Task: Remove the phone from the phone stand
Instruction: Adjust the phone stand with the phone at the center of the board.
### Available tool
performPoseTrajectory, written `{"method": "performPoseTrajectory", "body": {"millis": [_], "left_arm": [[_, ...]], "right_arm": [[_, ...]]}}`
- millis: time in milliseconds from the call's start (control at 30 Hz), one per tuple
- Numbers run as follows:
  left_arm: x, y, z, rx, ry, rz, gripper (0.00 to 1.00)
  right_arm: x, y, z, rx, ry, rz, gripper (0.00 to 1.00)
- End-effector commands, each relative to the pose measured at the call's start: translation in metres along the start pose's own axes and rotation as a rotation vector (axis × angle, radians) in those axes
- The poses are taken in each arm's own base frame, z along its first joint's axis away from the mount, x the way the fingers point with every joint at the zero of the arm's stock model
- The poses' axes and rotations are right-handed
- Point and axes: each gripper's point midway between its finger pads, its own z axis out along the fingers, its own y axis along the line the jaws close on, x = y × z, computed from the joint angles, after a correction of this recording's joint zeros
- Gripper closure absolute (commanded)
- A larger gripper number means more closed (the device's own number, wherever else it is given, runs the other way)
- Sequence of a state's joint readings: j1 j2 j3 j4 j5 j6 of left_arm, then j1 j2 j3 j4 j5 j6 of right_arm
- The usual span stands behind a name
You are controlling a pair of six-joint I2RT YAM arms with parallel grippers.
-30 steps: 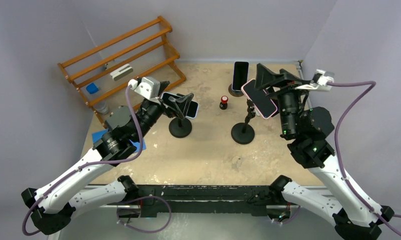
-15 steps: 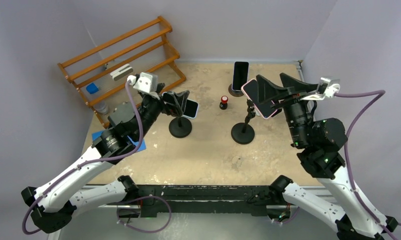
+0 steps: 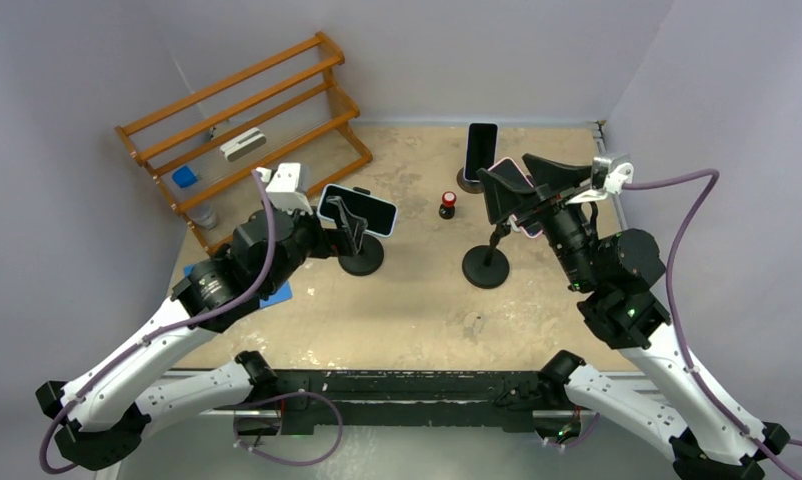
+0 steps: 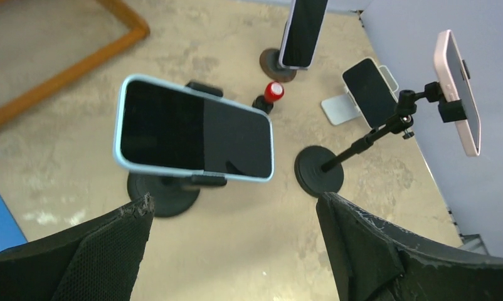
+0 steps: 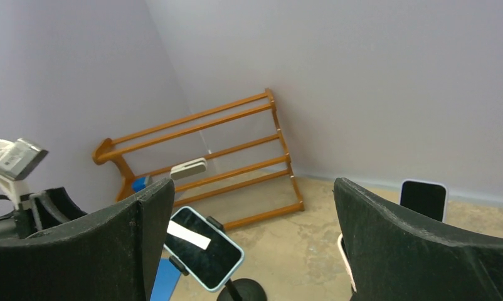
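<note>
Light-blue-cased phone point(image 4: 194, 130): clamped landscape, screen dark, on black round-base phone stand point(image 3: 361, 262), left of centre on tan table point(image 3: 407, 320). Left gripper point(image 4: 235, 204): jaws spread wide, just short of this phone, holding nothing. Pink-cased phone point(image 4: 459, 94): clamped on black angled-stem stand point(image 4: 318, 170), right of centre. Right gripper point(image 5: 254, 188): jaws spread wide close by the pink-cased phone; contact cannot be told. Red-capped bottle point(image 3: 447, 206): between the two stands, farther back.
</note>
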State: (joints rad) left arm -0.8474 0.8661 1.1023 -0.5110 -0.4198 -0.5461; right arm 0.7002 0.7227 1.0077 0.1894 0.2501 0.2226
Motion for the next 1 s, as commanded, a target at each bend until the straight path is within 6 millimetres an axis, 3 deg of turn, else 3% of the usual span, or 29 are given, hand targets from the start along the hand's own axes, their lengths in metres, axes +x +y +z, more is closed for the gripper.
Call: {"method": "performPoseTrajectory", "body": {"millis": [0,200,333,567,767,967], "left_arm": [[0.021,0.016,-0.016,-0.070,0.081,-0.144,0.00],[0.048,0.018,-0.023,-0.045,0.141,-0.253,0.00],[0.055,0.008,-0.026,0.035,0.141,-0.337,0.00],[0.048,-0.001,-0.017,0.075,0.113,-0.399,0.00],[0.041,0.022,0.008,0.089,0.116,-0.473,0.01],[0.036,0.035,0.010,0.167,0.108,-0.554,0.02]], "right_arm": [[-0.014,0.019,0.002,-0.098,-0.047,0.002,0.01],[-0.012,0.023,0.002,-0.118,-0.026,0.012,0.01],[-0.009,0.027,-0.001,-0.143,-0.019,0.026,0.01],[-0.017,0.040,-0.006,-0.209,-0.042,0.061,0.01],[-0.017,0.045,-0.008,-0.239,-0.040,0.062,0.01],[-0.022,0.043,-0.014,-0.233,-0.055,0.048,0.01]]}}
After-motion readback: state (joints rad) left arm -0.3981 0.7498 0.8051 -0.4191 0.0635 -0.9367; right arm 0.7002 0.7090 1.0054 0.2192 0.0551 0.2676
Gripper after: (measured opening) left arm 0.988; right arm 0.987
